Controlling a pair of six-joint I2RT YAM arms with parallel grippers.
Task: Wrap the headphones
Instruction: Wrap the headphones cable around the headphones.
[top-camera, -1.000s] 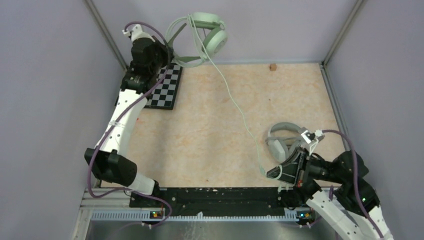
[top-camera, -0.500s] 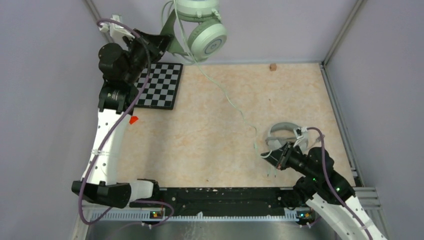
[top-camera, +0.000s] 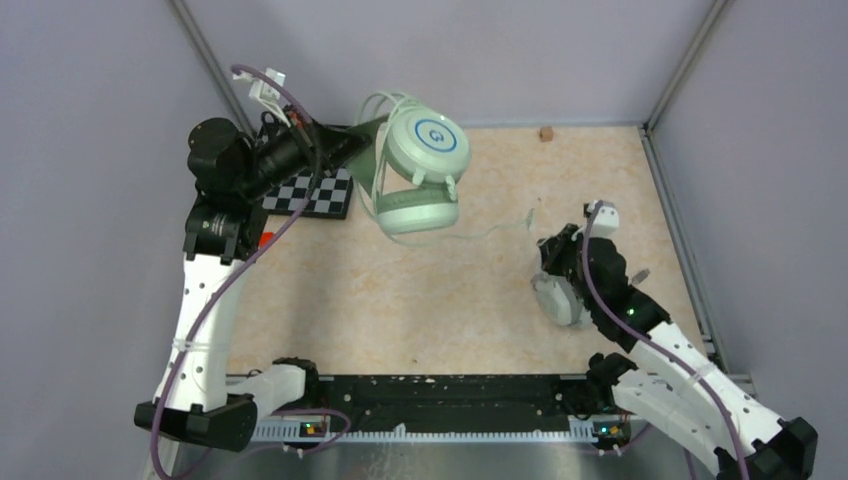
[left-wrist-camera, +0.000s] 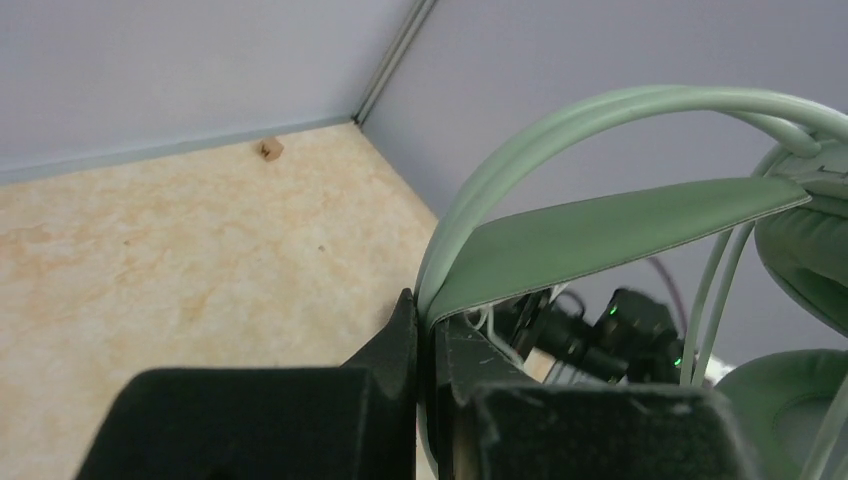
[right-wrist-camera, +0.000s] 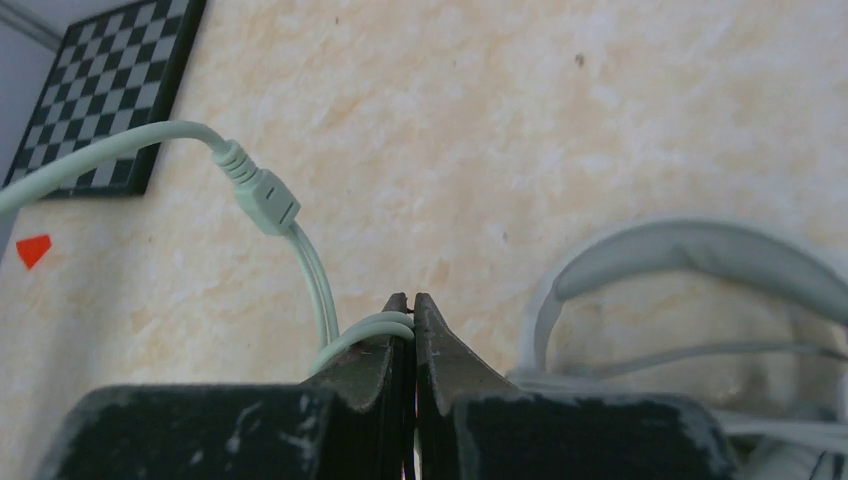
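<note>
The mint-green headphones (top-camera: 420, 172) hang in the air above the table's back left. My left gripper (top-camera: 347, 142) is shut on their headband (left-wrist-camera: 600, 228); in the left wrist view the jaws (left-wrist-camera: 432, 318) pinch the band's middle. Their pale-green cable (top-camera: 492, 233) runs right to my right gripper (top-camera: 545, 246), which is shut on a loop of it (right-wrist-camera: 372, 328) low over the table. The cable's splitter (right-wrist-camera: 262, 196) hangs just left of the jaws. The white headphones (top-camera: 556, 297) lie on the table under the right arm and show in the right wrist view (right-wrist-camera: 700, 255).
A black-and-white checkerboard (top-camera: 328, 194) lies at the back left, partly under the left arm, with a red triangle mark (top-camera: 266, 239) near it. A small brown block (top-camera: 546, 133) sits by the back wall. Grey walls close in three sides.
My left arm has swung the mint-green headphones up and away from the back wall toward the table's middle. My right gripper has moved away from the near edge, carrying the cable, which is now shorter between the grippers.
</note>
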